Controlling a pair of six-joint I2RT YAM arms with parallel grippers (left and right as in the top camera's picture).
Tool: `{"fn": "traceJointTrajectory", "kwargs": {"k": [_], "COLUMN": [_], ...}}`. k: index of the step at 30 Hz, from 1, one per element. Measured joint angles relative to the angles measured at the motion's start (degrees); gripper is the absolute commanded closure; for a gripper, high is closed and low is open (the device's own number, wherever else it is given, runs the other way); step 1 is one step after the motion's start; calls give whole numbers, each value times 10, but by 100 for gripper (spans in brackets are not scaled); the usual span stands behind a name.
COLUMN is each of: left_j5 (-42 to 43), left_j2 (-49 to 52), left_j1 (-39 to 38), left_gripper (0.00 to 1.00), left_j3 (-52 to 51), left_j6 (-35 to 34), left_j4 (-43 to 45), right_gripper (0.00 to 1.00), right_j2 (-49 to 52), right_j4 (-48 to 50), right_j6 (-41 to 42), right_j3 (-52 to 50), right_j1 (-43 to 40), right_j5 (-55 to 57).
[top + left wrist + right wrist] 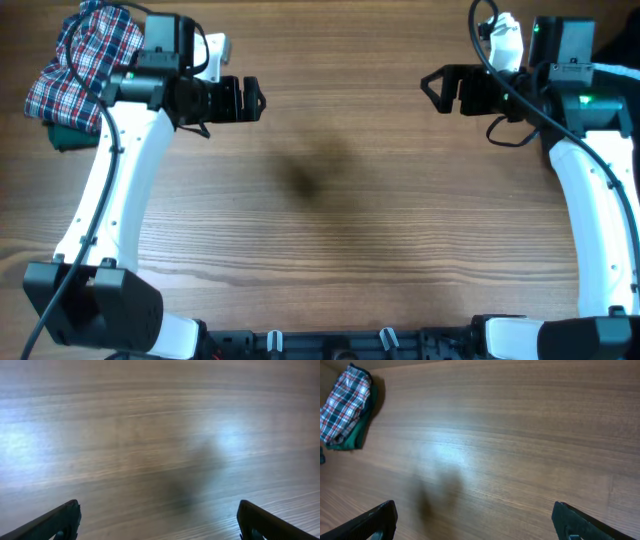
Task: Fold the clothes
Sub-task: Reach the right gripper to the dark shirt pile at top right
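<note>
A folded stack of clothes sits at the table's far left corner: a red, white and blue plaid garment point(82, 60) on top of a dark green one point(68, 135). The stack also shows in the right wrist view point(345, 405) at the upper left. My left gripper point(255, 99) is open and empty, held above the table to the right of the stack. My right gripper point(428, 86) is open and empty at the far right side. In both wrist views the fingers are spread wide with only bare wood between them.
The wooden table point(330, 210) shows a dark shadow patch point(310, 175) near its middle. A dark object point(507, 35) sits behind the right arm at the back edge. The arm bases stand at the front edge, well in from the corners.
</note>
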Motion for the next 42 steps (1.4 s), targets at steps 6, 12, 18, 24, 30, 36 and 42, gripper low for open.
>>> {"fn": "traceJointTrajectory", "kwargs": {"k": [6,12,18,24,30,36,42], "left_j5": [-9,-9,-11,-11,-11,-11,-11], "left_j2": [0,0,8,53,77,77,77], "left_j1": [0,0,-21,-66,-80,-80,-80], "left_gripper": [0,0,0,0,0,0,0], "left_j3": [2,2,3,5,5,5,5], "left_j6": [2,-7,-10,-12,-12,-14,-14], "left_j4": [-28,-24,22,61,78,81,81], "right_gripper": [0,0,1,0,0,1,1], "right_j2": [0,0,0,1,8,35,98], "right_j4": [-23,-33,-33,-4,51,83,87], "right_j6": [-5,32,125,162,174,189,191], "right_j3": [5,5,5,5,5,5,5], "right_j1": [0,0,-12,-96,-222,-315,-394], "right_j5": [0,77,242,287,276,266,255]}}
